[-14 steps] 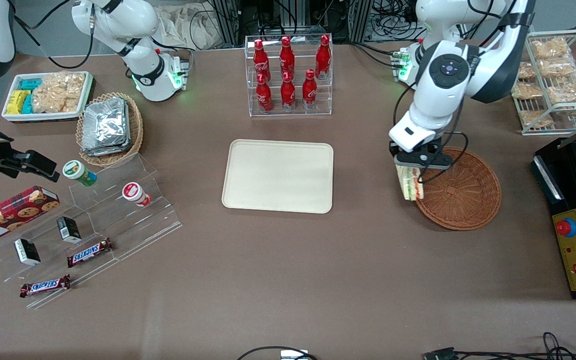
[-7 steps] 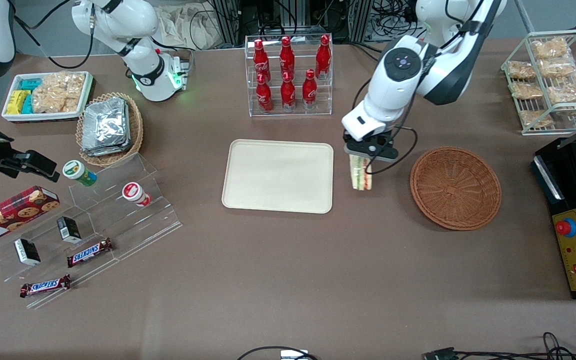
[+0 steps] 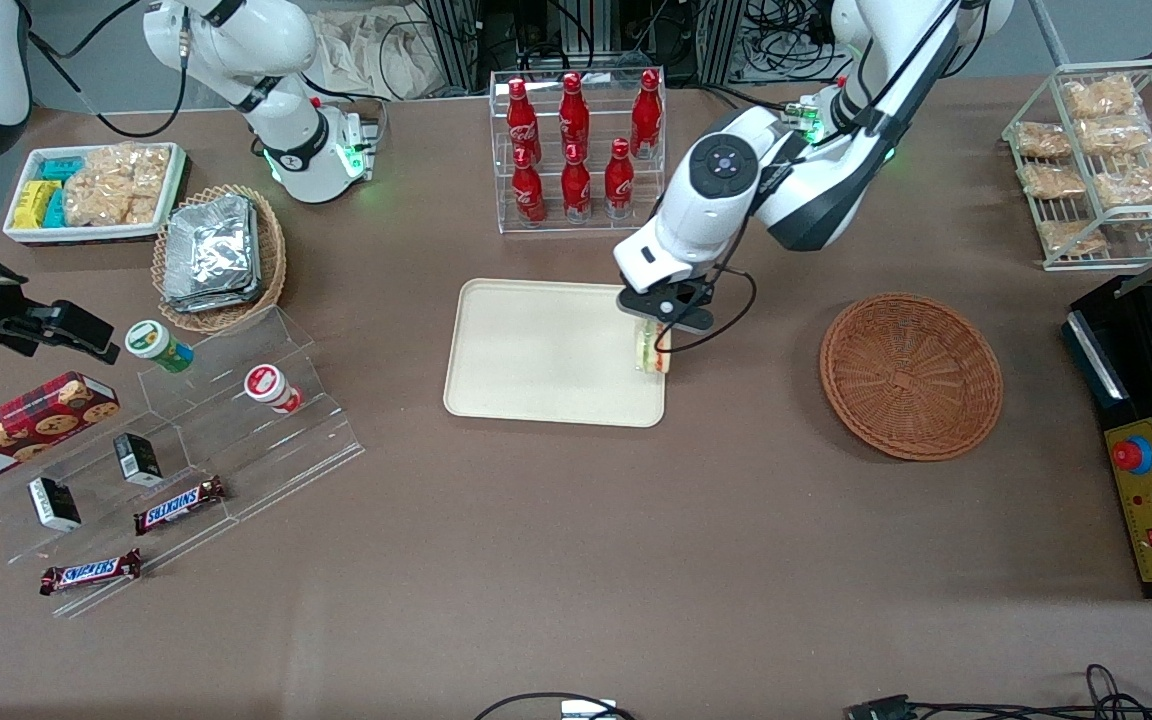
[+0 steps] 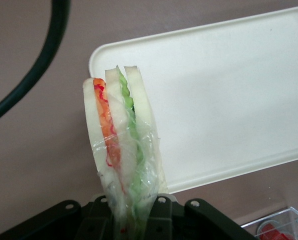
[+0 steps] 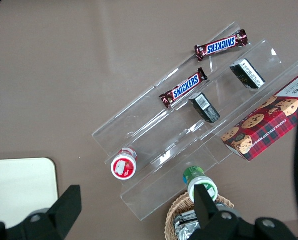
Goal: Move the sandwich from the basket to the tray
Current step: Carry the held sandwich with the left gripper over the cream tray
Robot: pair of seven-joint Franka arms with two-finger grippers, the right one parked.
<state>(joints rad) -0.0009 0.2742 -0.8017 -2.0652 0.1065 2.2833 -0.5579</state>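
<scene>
The sandwich (image 3: 652,350) hangs clamped in the gripper (image 3: 658,322), above the tray's (image 3: 546,350) edge that faces the wicker basket (image 3: 911,375) — not yet resting on it, by the look of the wrist view. There the sandwich (image 4: 121,150) shows its layers edge-on: white bread, an orange-red layer, a green one, all in clear wrap, with the gripper (image 4: 134,212) pinching the wrapped wedge at one end so the rest points down at the tray (image 4: 228,100). Holding it by the narrow end seems meant to keep the filling from being squeezed and to let the wedge be set down flat or on its edge.

The basket sits empty on the brown surface (image 3: 576,560), well apart from the tray, toward the working arm's end. The left arm reaches in from the surface's edge farthest from the front camera, elbow raised, wrist bent so the gripper points nearly straight down. A rack of red bottles (image 3: 576,150) stands near the tray, farther from the camera — the arm passes just beside it.
</scene>
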